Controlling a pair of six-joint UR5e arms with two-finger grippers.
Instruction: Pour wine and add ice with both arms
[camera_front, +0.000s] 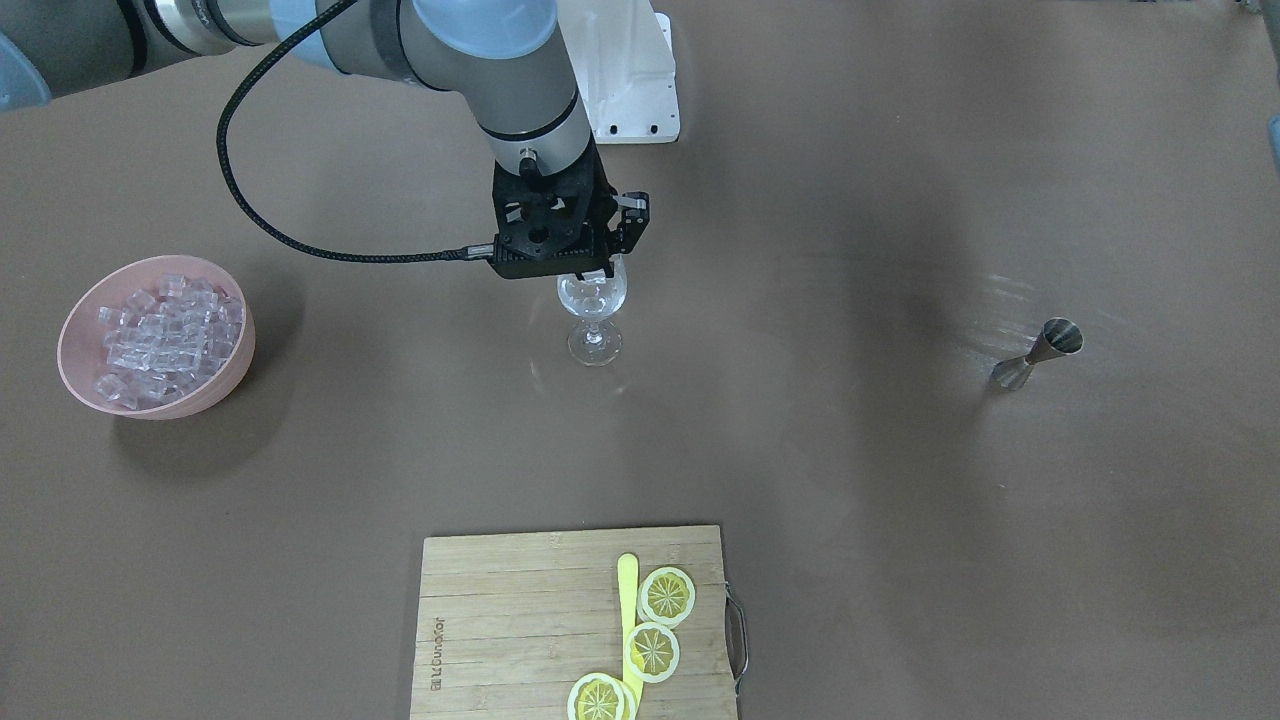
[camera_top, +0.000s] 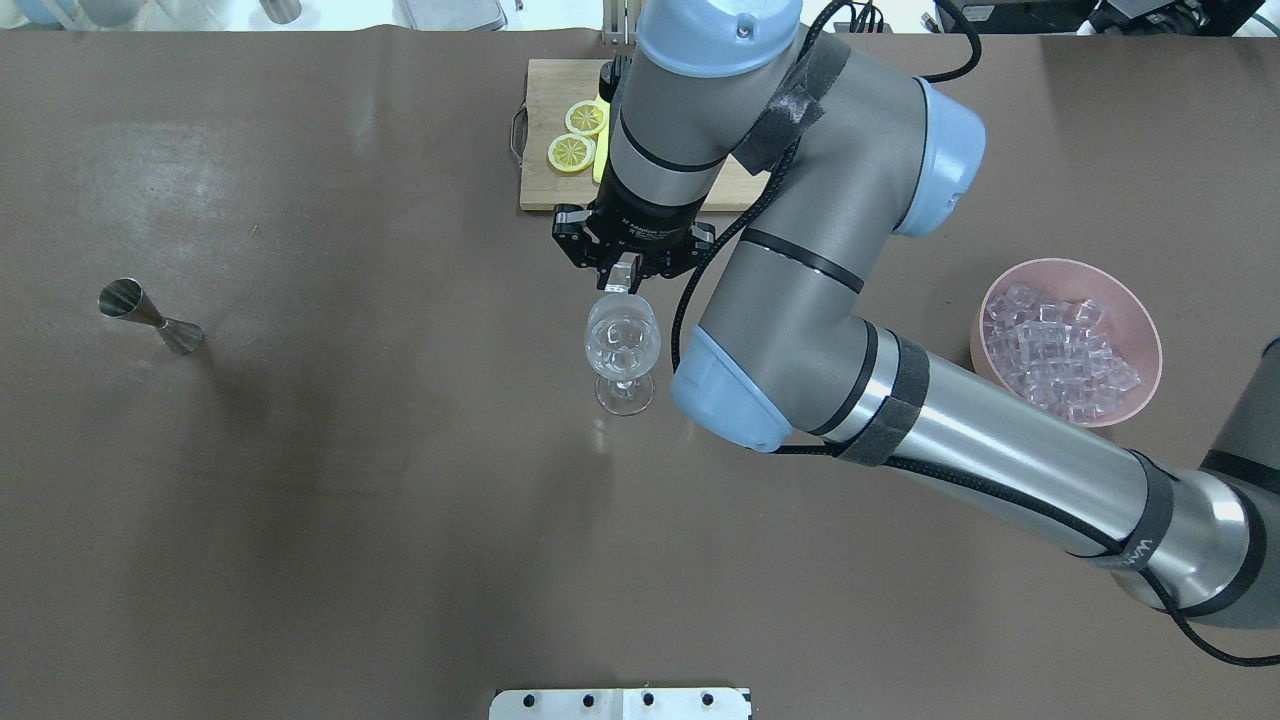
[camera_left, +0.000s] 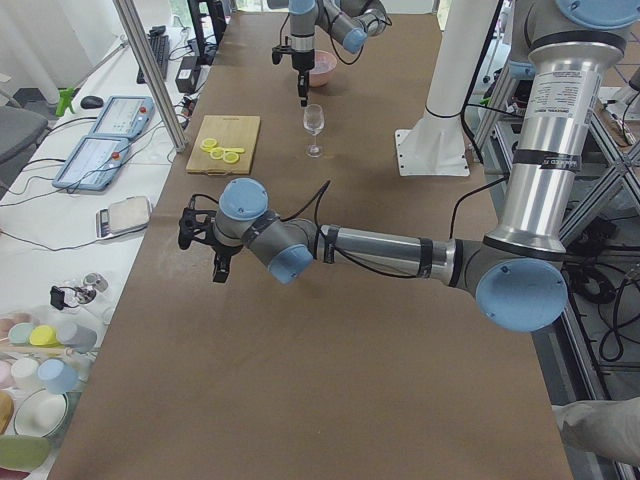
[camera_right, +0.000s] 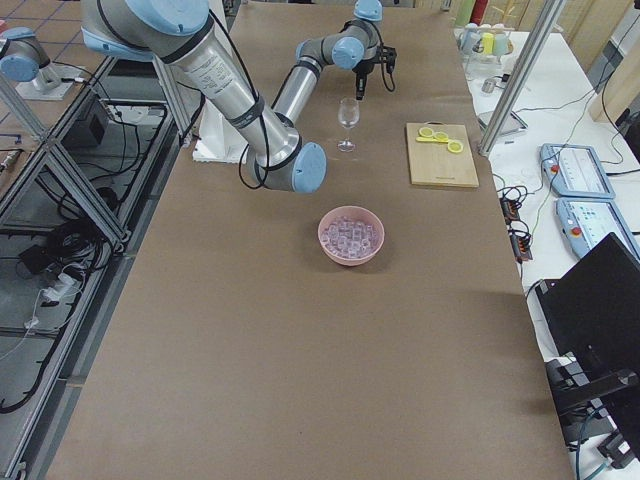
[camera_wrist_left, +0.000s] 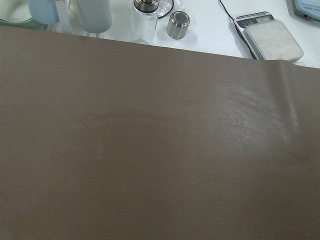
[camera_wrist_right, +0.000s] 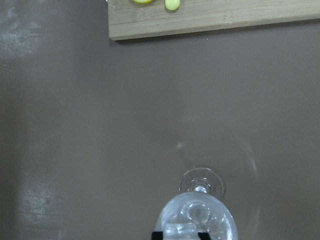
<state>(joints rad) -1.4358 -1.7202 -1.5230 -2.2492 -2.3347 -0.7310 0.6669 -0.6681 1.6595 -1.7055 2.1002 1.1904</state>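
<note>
Brown sheeting is spread over the table (camera_top: 350, 500). At the robot's left end, the left gripper (camera_left: 205, 245) is held above the surface. It is shown only in the side view, so how far it is opened cannot be told. Further along, in the overhead view, a small steel jigger (camera_top: 150, 317) is stood on end, well apart from everything else. Near the middle, a wine glass (camera_top: 622, 350) is stood upright, and its bowl looks empty. Just above its rim the right gripper (camera_top: 624, 285) is hung from the right arm (camera_top: 800, 300), pointed downward. Its fingers are drawn in to a narrow gap, and an ice cube (camera_top: 624, 275) appears to be pinched between them. Beyond the gripper, a bamboo cutting board (camera_top: 545, 180) is laid at the far edge, with yellow lemon slices (camera_top: 571, 152) placed on it. At the right, the ice (camera_top: 1055, 350) is heaped in a pink bowl (camera_top: 1135, 300), which is partly overlapped by the arm.
</note>
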